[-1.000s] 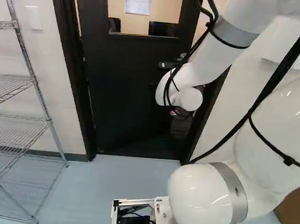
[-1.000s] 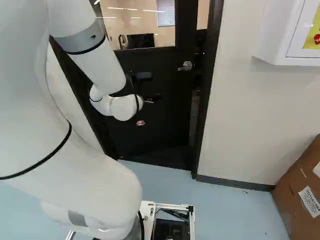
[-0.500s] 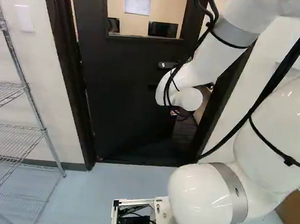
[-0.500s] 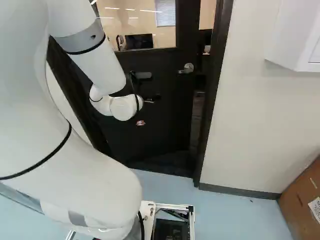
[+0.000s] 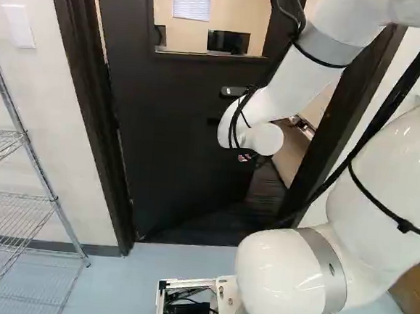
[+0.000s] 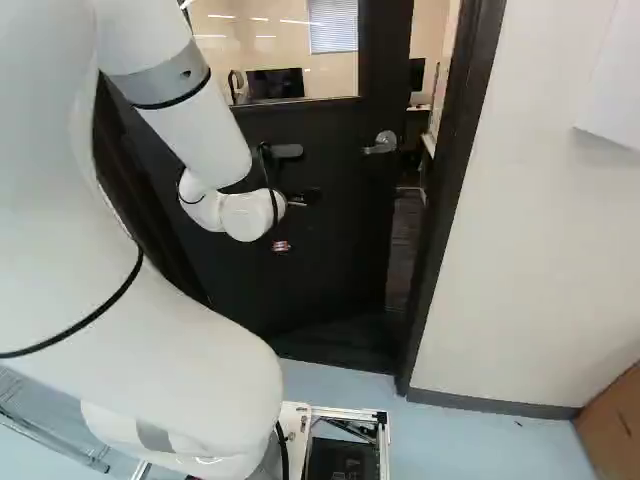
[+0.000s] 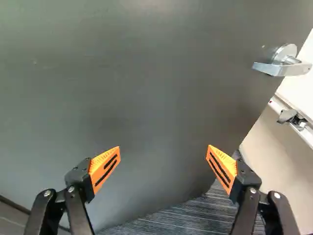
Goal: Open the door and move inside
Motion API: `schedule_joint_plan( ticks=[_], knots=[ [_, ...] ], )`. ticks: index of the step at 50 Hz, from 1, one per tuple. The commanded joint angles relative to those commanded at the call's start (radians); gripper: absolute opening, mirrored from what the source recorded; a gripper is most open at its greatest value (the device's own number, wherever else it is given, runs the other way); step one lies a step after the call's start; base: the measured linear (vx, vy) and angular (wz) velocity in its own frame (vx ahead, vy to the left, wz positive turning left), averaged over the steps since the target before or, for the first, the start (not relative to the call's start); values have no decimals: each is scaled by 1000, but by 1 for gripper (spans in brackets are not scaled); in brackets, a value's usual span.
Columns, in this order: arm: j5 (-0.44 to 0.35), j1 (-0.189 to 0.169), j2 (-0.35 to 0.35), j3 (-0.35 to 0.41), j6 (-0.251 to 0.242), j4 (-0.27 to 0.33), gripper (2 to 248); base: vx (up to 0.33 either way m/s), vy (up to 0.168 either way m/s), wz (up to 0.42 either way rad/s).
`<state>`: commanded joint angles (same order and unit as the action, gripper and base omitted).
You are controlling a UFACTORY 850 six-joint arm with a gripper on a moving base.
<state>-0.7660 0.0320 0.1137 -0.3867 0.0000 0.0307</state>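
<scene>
While the door stands partly open in the left base view, its hinge side is at the left, and its free side is swung inward, away from the arm. Through the gap beside the right post of the door frame, dark flooring shows past the sill, and a monitor and a blind show through the door's window. A wire rack stands against the wall left of the frame, below a pale wall plate, and part of a cardboard box shows at the far right. In the right base view, the arm's end is in front of the door, left of the lever handle and lower than it; the pincer is hard to make out against the black panel. A white cabinet hangs on the wall right of the doorway. In the wrist view, the pincer is wide open, its orange pads well apart with nothing held between them. The door's flat face spreads ahead of it, and striped carpet shows below the door's slanting bottom edge. Whether a finger touches the door, I cannot tell.
</scene>
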Motion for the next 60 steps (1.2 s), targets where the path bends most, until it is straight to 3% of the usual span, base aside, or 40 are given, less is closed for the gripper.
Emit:
schedule_joint_plan(
  ticks=[31,60],
  knots=[
    [0,0,0,0,0,0,247,98,46,-14],
    [0,6,-12,-11,0,-10,247,6,3,-1]
  ],
)
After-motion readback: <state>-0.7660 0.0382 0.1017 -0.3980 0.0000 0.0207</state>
